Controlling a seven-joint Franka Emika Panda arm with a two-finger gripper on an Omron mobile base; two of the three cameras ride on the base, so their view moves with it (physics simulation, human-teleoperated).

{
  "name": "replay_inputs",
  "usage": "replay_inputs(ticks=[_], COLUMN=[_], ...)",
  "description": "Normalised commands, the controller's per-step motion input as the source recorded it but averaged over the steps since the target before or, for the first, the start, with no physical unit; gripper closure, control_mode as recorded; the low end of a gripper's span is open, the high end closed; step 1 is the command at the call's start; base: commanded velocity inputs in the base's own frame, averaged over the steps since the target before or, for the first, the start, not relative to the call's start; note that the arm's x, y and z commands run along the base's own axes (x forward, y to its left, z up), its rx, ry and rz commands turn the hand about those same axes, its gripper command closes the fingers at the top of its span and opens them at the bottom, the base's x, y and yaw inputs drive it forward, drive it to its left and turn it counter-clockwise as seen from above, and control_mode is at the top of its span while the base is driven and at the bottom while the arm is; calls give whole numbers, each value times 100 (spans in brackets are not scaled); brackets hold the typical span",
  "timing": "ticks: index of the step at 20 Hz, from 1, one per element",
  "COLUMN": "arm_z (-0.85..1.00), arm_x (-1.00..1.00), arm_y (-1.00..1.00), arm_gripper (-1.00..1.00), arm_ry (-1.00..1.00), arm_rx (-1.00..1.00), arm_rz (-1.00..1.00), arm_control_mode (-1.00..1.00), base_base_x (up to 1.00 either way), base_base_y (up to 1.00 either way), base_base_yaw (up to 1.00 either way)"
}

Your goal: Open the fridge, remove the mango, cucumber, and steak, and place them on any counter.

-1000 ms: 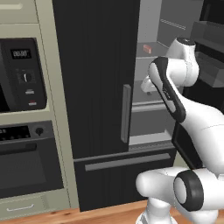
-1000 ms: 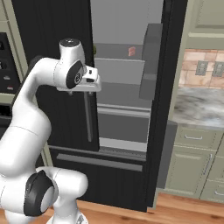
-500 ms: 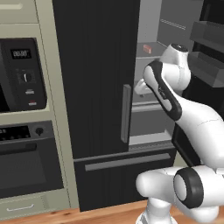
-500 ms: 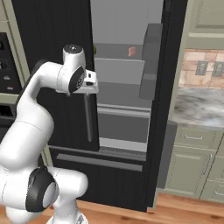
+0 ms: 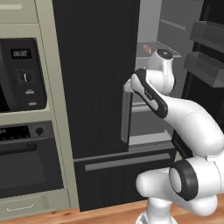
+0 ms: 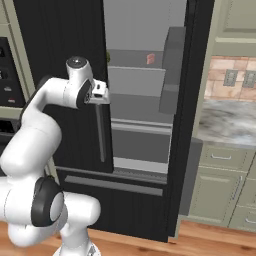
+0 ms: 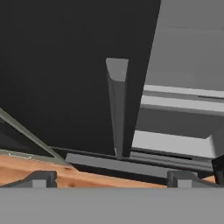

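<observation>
The black fridge (image 5: 96, 78) has its right door (image 6: 192, 115) swung open and its left door shut. A small pinkish-red piece, the steak (image 6: 150, 59), lies on an upper shelf, and the left base view shows the steak (image 5: 147, 48) too. A dark green bit (image 6: 107, 56) peeks past the left door's edge; I cannot tell whether it is the cucumber. The mango is out of view. My gripper (image 6: 101, 97) hangs open at the top of the left door's grey handle (image 6: 101, 132), pointing down. In the hand view the gripper (image 7: 111, 177) holds nothing, with the handle (image 7: 117, 109) ahead.
Beige cabinetry to the left holds a microwave (image 5: 22, 74) and an oven (image 5: 22, 162). The marbled counter (image 6: 227, 122) lies right of the fridge over sage green cabinets (image 6: 220, 185). Door bins (image 6: 172, 70) jut from the open door. A lower drawer (image 5: 127, 164) spans the fridge's bottom.
The arm's elbow has swung a little toward the closed left door and dropped slightly. The hand has moved in toward the handle's top, still open. The fridge door has not moved.
</observation>
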Motion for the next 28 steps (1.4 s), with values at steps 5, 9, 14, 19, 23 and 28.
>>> replay_inputs(ticks=[5,9,14,19,23,28], arm_z=[-21,-23,-24,-25,-27,-27], arm_x=[57,60,57,58,46,33], arm_y=[24,0,0,0,0,0], arm_gripper=[-100,-100,-100,-100,-100,-100], arm_ry=[0,0,0,0,0,0], arm_rx=[0,0,0,0,0,0], arm_rz=[-12,-15,-7,0,0,0], arm_control_mode=[-100,-100,-100,-100,-100,-100], base_base_x=[0,0,0,0,0,0], base_base_y=[0,0,0,0,0,0], base_base_yaw=[0,0,0,0,0,0])
